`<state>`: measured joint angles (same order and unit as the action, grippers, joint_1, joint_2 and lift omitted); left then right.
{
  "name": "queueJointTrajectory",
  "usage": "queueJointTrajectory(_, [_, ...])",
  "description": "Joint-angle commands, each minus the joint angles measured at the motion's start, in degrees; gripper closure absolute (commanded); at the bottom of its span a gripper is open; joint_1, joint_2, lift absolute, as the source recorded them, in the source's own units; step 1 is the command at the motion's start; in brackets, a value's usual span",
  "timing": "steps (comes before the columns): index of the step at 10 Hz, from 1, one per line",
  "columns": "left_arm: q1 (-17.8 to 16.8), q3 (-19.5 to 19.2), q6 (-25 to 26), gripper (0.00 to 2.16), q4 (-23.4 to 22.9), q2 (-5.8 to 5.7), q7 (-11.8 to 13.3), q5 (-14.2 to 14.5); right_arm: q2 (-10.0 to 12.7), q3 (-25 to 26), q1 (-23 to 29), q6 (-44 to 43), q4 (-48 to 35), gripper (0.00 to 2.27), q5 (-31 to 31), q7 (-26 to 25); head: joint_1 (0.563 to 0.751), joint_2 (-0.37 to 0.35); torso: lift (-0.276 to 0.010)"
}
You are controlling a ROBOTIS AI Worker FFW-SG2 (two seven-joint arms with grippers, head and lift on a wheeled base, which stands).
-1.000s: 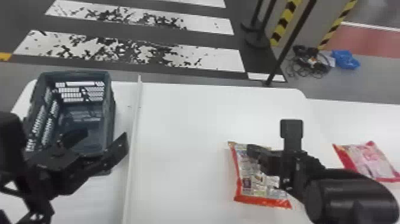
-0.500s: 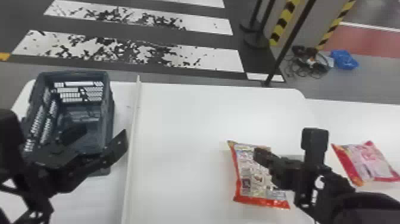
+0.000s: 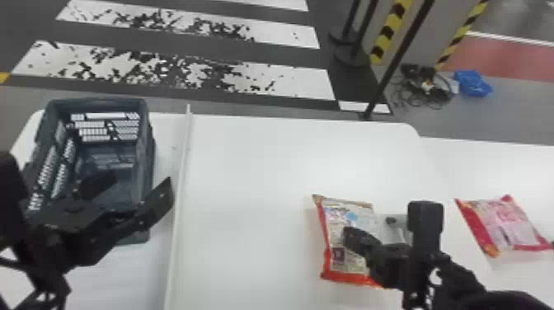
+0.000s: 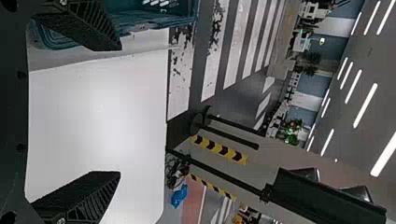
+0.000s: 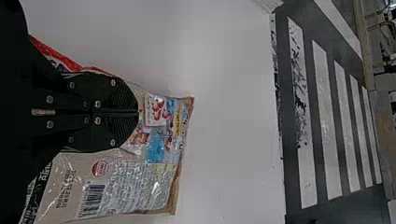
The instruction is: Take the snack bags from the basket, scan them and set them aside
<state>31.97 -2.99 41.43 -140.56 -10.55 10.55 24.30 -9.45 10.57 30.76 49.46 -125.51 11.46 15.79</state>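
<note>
A snack bag with a red edge lies on the white table, partly covered by my right gripper. In the right wrist view, the closed fingers of my right gripper overlap the bag, whose printed side with a barcode faces up. Farther right on the table is a pink snack bag. My left gripper stands open over the near part of the dark basket. The left wrist view shows that same gripper, fingers wide apart, and part of the basket.
A raised white strip runs across the table just right of the basket. Beyond the far table edge, a dark pole, cables and a blue bag are on the floor.
My right arm has shifted, its upright black part moving right and nearer to me. The red-edged bag has stayed in place. The left gripper has stayed nearly still.
</note>
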Motion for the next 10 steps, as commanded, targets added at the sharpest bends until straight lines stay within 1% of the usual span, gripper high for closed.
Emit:
queueJointTrajectory(1, [0.46, 0.00, -0.33, 0.04, -0.50, -0.09, 0.00, 0.04, -0.92, -1.96, 0.00, -2.92, 3.35, 2.25, -1.35, 0.29, 0.695, -0.183, -0.075])
queueJointTrajectory(2, [0.90, -0.17, -0.33, 0.04, -1.12, -0.09, 0.00, 0.04, -1.28, -3.27, 0.09, -4.85, 5.54, 2.25, -2.32, 0.56, 0.695, -0.179, -0.075])
queueJointTrajectory(5, [2.22, -0.26, -1.56, 0.04, -1.91, -0.09, -0.09, -0.40, -1.63, -4.24, 1.32, -6.61, 7.13, 2.25, -3.02, 1.17, 0.695, -0.167, -0.075])
queueJointTrajectory(6, [2.66, -0.26, -2.62, 0.04, -1.82, -0.09, -0.62, -0.57, -1.80, -4.24, 1.49, -7.31, 7.21, 2.25, -2.85, 1.26, 0.695, -0.165, -0.075])
queueJointTrajectory(7, [3.19, 0.27, -4.55, 0.04, -1.82, -0.09, -2.20, -2.07, -1.89, -3.80, 1.76, -7.84, 5.98, 2.25, -2.32, 1.52, 0.695, -0.160, -0.075])
queueJointTrajectory(8, [4.16, 1.23, -8.77, 0.04, -1.38, -0.17, -5.10, -4.18, -1.89, -2.83, 2.20, -7.84, 3.79, 2.25, -1.09, 1.79, 0.695, -0.155, -0.075])
queueJointTrajectory(9, [5.39, 1.67, -14.74, 0.04, -0.42, -0.35, -6.33, -5.32, -1.89, -1.52, 2.72, -7.31, 1.06, 2.25, 0.76, 1.87, 0.695, -0.134, -0.075])
queueJointTrajectory(10, [6.97, 1.94, -18.79, 0.04, -0.15, -0.53, -7.12, -6.72, -1.80, -0.20, 3.16, -6.08, -1.75, 2.25, 2.34, 1.96, 0.695, -0.119, -0.075])
